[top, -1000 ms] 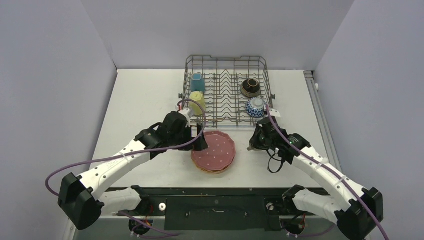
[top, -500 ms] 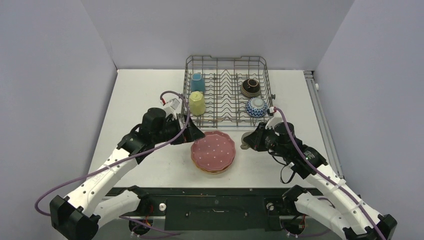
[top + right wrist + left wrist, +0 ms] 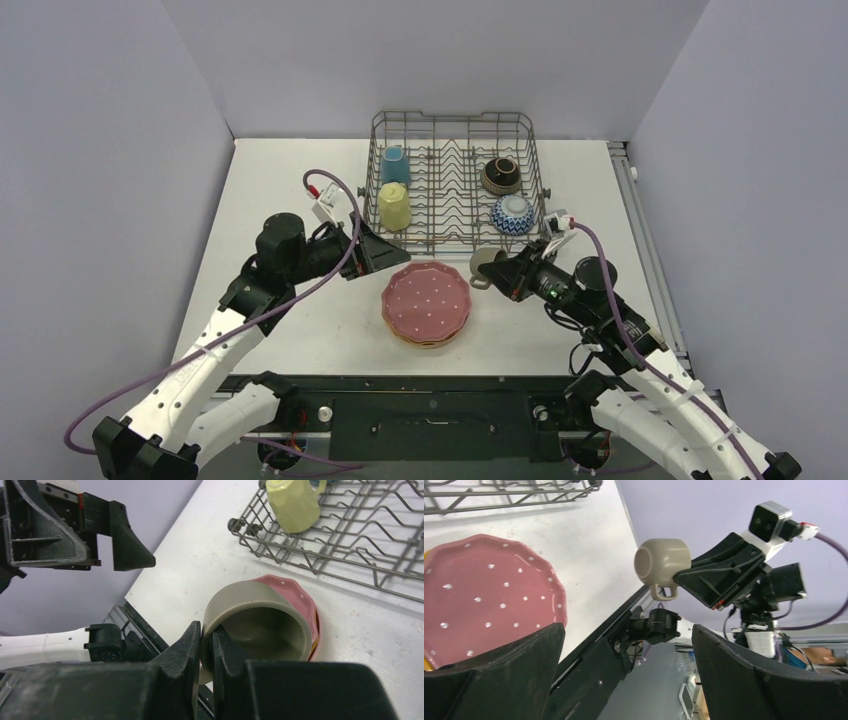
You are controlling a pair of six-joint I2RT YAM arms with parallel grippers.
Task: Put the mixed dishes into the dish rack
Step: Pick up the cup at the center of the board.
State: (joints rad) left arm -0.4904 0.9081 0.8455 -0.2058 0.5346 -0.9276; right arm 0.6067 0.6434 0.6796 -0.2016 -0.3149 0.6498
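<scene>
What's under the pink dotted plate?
More plates: only thin orange and tan rims show along its near edge. How many are stacked, and their patterns, is hidden by the pink plate.

There are three mugs: a light-blue mug [image 3: 394, 164], a pale-yellow mug [image 3: 394, 206] and a small olive mug [image 3: 486, 266]. There are two bowls, a dark-brown bowl [image 3: 500, 176] and a blue-white patterned bowl [image 3: 513, 213]. One plate stack [image 3: 425, 341] has a single pink dotted plate [image 3: 427, 298] on top; how many lie beneath cannot be told. There is one dish rack [image 3: 450, 114], and two grippers, the left gripper [image 3: 385, 258] and the right gripper [image 3: 505, 275].
</scene>
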